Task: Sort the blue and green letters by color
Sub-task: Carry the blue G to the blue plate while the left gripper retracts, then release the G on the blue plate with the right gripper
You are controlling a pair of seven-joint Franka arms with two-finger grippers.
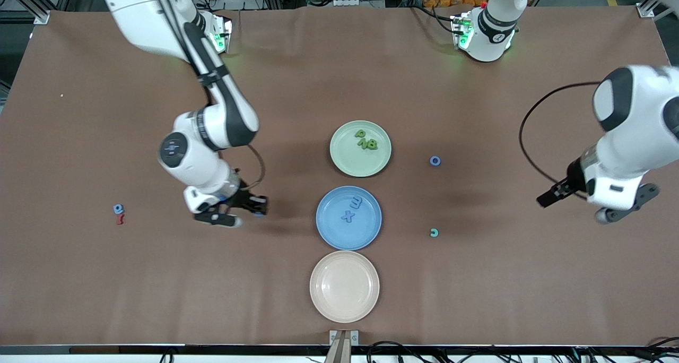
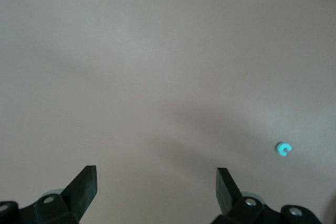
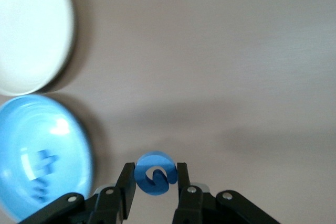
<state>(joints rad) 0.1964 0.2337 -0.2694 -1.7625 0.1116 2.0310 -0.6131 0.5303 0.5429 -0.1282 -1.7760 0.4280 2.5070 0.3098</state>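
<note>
My right gripper [image 1: 253, 206] is shut on a blue letter [image 3: 155, 174] with a round curl, held over bare table beside the blue plate [image 1: 371, 230], toward the right arm's end. That plate holds two blue letters [image 1: 352, 208]. The green plate [image 1: 345, 158], farther from the front camera, holds green letters [image 1: 366, 140]. A blue ring letter [image 1: 435, 161] and a turquoise C [image 1: 434, 232] [image 2: 283, 149] lie loose toward the left arm's end. Another blue letter [image 1: 118, 208] lies near the right arm's end. My left gripper [image 1: 549, 196] [image 2: 156, 182] hangs open and holds nothing.
A cream plate [image 1: 345, 286] [image 3: 31, 30] with nothing in it sits nearest the front camera, in line with the other two plates. A dark red letter [image 1: 120, 219] touches the blue letter at the right arm's end. Brown table covering runs all around.
</note>
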